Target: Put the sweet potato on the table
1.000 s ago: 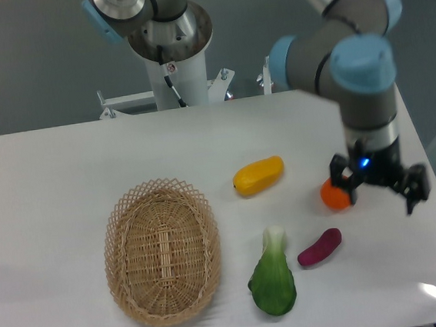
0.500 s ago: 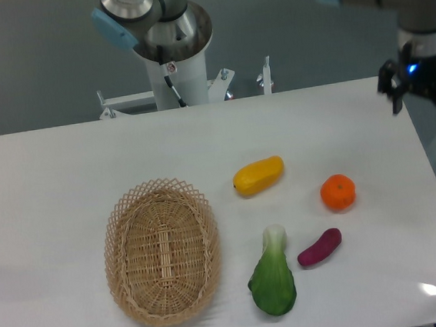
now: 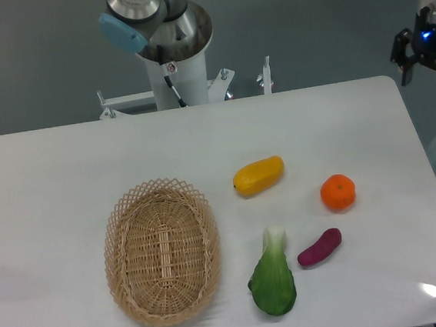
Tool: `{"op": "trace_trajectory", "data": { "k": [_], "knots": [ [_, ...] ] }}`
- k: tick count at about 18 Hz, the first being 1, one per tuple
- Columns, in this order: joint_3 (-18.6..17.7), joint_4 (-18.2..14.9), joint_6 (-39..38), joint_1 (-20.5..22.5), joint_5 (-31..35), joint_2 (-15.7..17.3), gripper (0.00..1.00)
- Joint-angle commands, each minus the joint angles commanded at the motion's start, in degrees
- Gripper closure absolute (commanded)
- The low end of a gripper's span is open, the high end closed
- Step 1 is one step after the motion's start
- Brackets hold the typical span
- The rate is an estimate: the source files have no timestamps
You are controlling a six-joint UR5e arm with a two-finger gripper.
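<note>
Lying on the white table (image 3: 64,170), sweet potato (image 3: 319,247), right of the green leafy vegetable (image 3: 273,278), below the round orange fruit (image 3: 337,192); wicker basket (image 3: 162,251) at left; gripper (image 3: 428,66) beyond the table's far right edge, jaws spread, holding nothing.

Arm base column (image 3: 170,56) mounted upright behind the far edge, grey joint with light blue cap (image 3: 123,32) at its top. Remaining links out of frame above. Gripper (image 3: 429,62) visible at upper right, partly cut by the frame edge, pointing downward, black fingers (image 3: 404,54) spread apart, nothing held between them. Blue indicator light lit on the wrist housing.
</note>
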Motion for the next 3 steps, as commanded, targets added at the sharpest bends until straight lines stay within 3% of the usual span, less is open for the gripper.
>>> {"op": "trace_trajectory", "data": {
  "k": [3],
  "knots": [
    [0.0, 0.0, 0.0, 0.0, -0.1, 0.0, 0.00]
  ]
}}
